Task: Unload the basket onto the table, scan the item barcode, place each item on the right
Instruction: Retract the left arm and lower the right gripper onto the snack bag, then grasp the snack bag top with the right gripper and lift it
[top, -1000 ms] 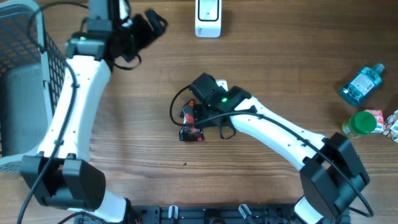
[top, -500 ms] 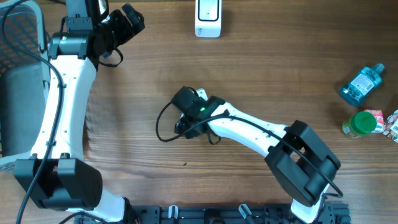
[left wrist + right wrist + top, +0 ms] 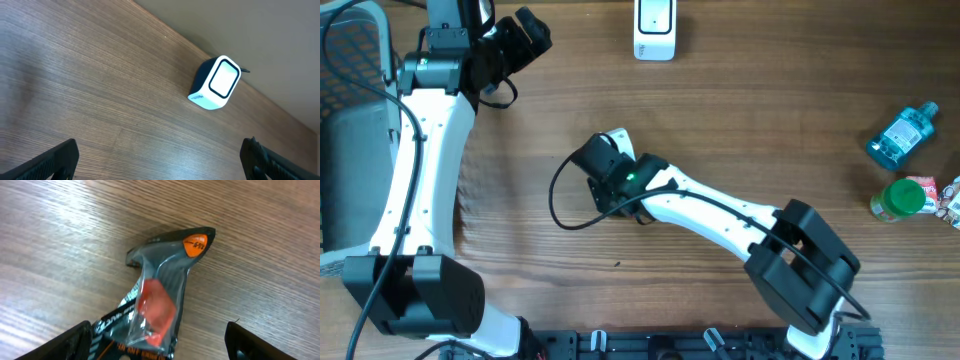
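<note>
Your right gripper [image 3: 160, 339] stood wide open, its fingers [image 3: 75, 339] at the lower corners of the wrist frame. The black-and-red packet [image 3: 160, 295] lay flat on the table [image 3: 260, 240] between them, mid-frame. Your left gripper [image 3: 160, 157] gaped wide too, with the white scanner [image 3: 215, 82] at upper right of its frame.
</note>
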You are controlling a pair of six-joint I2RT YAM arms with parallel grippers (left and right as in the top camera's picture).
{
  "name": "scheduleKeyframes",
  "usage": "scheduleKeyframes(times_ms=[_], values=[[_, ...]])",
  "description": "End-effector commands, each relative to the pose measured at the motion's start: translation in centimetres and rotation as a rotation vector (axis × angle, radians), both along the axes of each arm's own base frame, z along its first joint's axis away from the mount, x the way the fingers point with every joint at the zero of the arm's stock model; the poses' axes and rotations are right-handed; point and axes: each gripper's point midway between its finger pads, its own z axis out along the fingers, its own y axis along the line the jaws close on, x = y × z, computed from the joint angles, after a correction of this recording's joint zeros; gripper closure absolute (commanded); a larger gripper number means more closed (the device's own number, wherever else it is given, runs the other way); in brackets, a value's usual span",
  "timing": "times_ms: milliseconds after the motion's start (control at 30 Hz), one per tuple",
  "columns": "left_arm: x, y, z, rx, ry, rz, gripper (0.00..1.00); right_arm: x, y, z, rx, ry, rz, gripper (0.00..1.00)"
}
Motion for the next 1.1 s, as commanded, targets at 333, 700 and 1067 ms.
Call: scheduleKeyframes(times_ms=[333, 700, 1067], values=[[-0.7, 1.0, 0.6, 0.069, 0.001, 0.001, 0.00, 2.4, 0.7, -2.3, 0.029, -0.047, -0.193, 0.27], [-0.9, 1.0, 0.5, 0.069, 0.011, 0.001, 0.00, 2.9, -0.9, -2.5, -0.088, -0.043, -0.032, 0.41], [-1.1, 1.0, 0.3, 0.069, 0.019, 0.001, 0.00, 2.6, -1.3, -4.8, -0.142, 0.003, 0.033, 0.51]])
